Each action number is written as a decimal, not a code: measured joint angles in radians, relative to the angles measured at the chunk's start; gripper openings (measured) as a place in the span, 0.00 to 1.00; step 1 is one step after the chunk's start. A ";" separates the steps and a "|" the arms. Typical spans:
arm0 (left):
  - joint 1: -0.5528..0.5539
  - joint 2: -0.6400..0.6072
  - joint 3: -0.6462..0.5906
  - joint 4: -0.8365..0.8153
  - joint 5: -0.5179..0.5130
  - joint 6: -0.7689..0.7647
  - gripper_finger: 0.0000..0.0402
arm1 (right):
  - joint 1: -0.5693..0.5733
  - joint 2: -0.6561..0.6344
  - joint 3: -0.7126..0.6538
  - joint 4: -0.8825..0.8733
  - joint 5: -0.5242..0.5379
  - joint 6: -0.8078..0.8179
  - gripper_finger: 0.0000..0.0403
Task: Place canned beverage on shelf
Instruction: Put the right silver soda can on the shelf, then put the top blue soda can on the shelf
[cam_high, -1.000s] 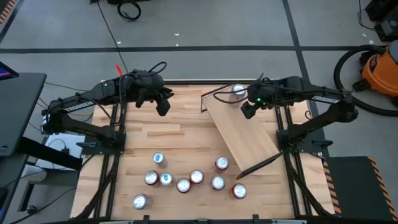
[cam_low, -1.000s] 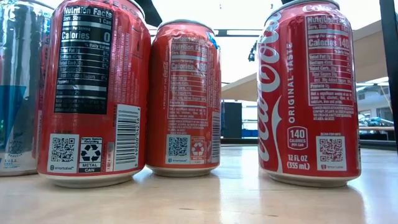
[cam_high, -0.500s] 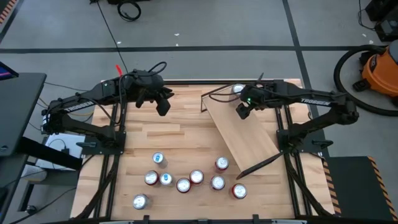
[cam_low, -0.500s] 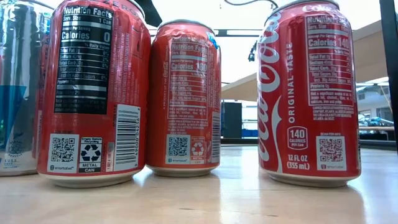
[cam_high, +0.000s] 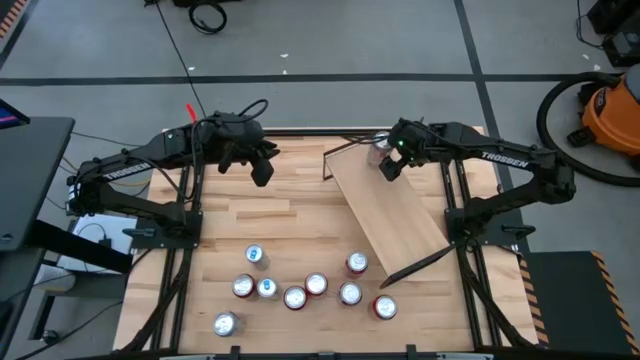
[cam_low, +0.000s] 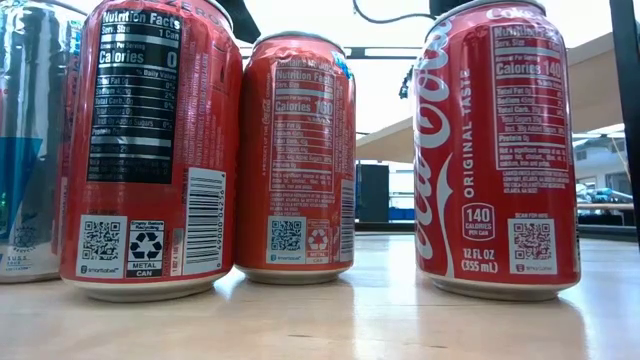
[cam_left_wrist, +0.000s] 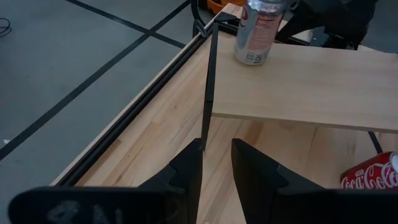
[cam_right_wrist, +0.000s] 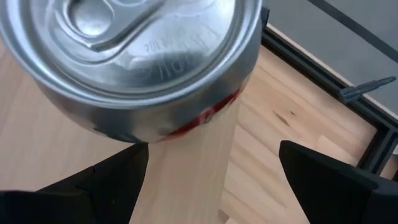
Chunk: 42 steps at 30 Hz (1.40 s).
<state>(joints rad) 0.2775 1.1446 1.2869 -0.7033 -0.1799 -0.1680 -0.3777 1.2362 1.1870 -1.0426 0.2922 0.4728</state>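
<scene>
The shelf (cam_high: 390, 215), a light wood plank with black rails at its ends, lies slantwise on the right half of the table. A silver and red can (cam_high: 378, 143) stands upright on the shelf's far end; it also shows in the left wrist view (cam_left_wrist: 256, 31). My right gripper (cam_right_wrist: 217, 180) is open and hovers just above and beside the can (cam_right_wrist: 130, 56), its fingers wide apart and clear of it. My left gripper (cam_left_wrist: 216, 171) waits at the far left (cam_high: 262, 170), empty, with a narrow gap between its fingers.
Several cans stand in a loose group near the table's front edge (cam_high: 300, 290), and three red ones fill the low view (cam_low: 300, 150). The shelf's black end rail (cam_left_wrist: 208, 81) stands just ahead of my left gripper. Bare tabletop (cam_high: 280, 215) lies between the arms.
My right gripper has gone toward the table's far edge and a little left, closing in on the can on the shelf. The can and the shelf have stayed where they were.
</scene>
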 joint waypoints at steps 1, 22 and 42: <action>0.000 0.000 0.000 0.000 0.000 0.000 0.23 | -0.006 0.000 0.000 0.007 -0.003 -0.005 0.92; -0.021 0.000 0.000 -0.174 0.505 -0.111 0.23 | 0.091 0.000 0.088 -0.105 -0.238 0.143 0.92; -0.362 0.015 -0.018 -0.422 0.420 0.056 0.52 | 0.284 0.000 0.185 -0.089 -0.196 0.185 0.88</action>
<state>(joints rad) -0.0845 1.1592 1.2694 -1.1250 0.2398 -0.1121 -0.0935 1.2366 1.3716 -1.1320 0.0964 0.6581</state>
